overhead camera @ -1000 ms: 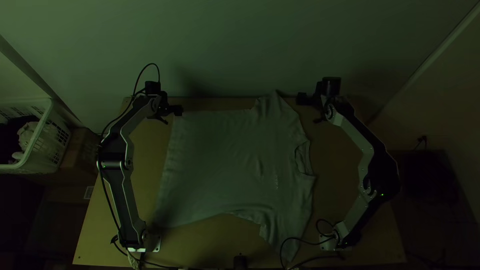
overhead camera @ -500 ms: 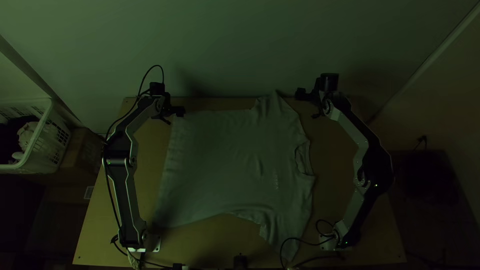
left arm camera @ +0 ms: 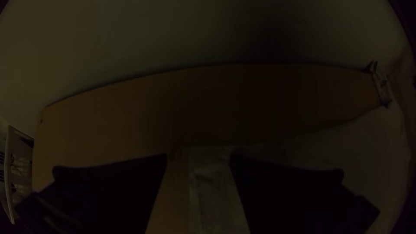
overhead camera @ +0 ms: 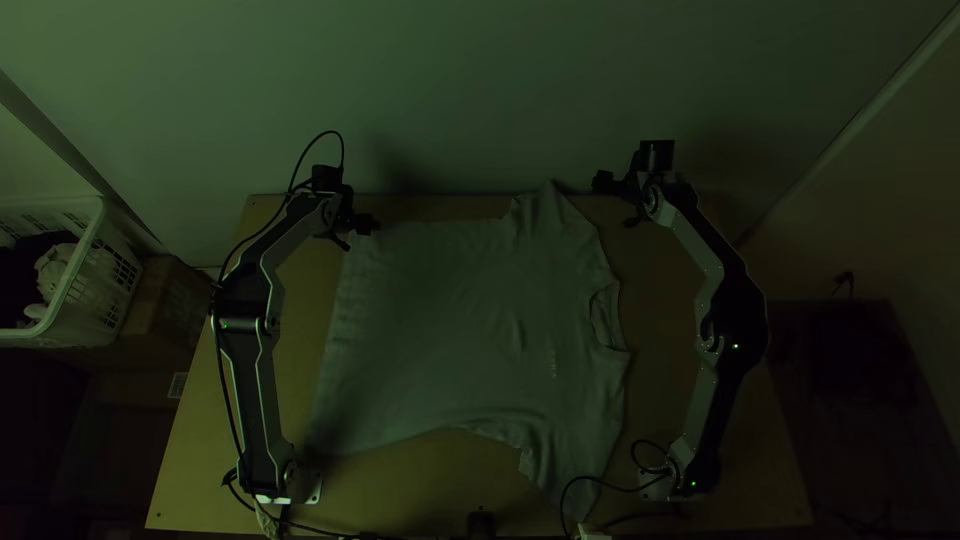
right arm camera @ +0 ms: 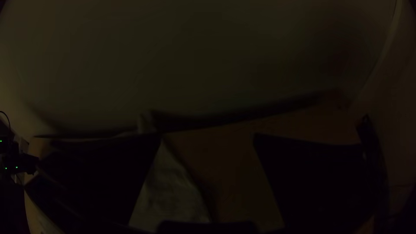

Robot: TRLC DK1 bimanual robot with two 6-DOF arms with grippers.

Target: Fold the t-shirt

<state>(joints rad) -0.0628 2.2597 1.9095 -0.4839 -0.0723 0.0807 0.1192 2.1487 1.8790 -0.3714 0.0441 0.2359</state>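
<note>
T-shirt [overhead camera: 450,330] lies spread on wooden table [overhead camera: 215,420]. Left gripper [left arm camera: 198,156] gapes near hem corner [overhead camera: 360,238]; right gripper [right arm camera: 208,136] gapes near far sleeve [overhead camera: 545,212]. Fabric probably light, limp; corner and sleeve edge suit pinching.

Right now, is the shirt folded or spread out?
Spread out: the shirt lies wide across the table, its two sleeves sticking out.
</note>
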